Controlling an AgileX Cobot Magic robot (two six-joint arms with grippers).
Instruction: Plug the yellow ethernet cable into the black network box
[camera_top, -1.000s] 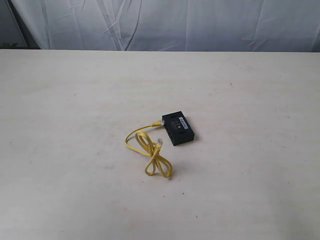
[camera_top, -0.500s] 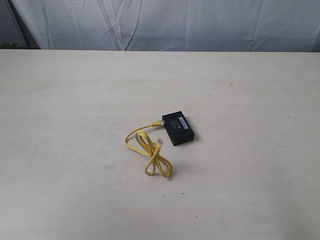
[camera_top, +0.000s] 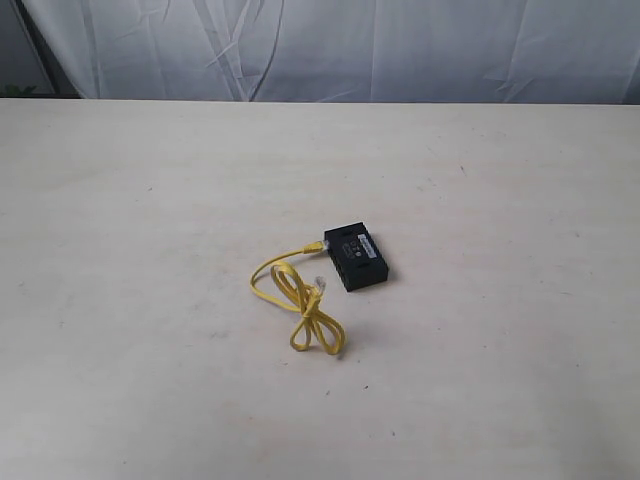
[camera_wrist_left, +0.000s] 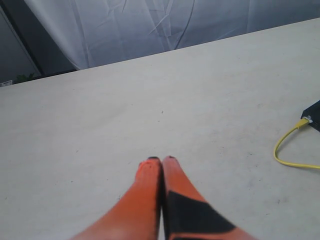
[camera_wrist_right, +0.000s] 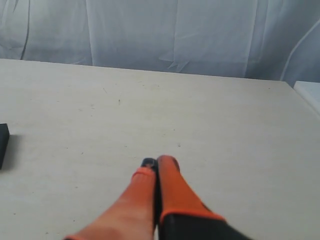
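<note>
Black box (camera_top: 356, 257): lies flat near the middle of the pale desk (camera_top: 150, 200). Yellow cable (camera_top: 300, 305): loose loops just beside the box, one plug at the box's corner (whether it is seated cannot be told), the other plug lying free on the desk close by. Left pincer (camera_wrist_left: 161, 159) and right pincer (camera_wrist_right: 156, 161): each clenched on nothing, over bare desk, apart from box and cable.

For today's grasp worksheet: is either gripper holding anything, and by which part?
Nothing is held. Left gripper and right gripper are shut, empty; the yellow ethernet cable lies untouched on the table.
</note>
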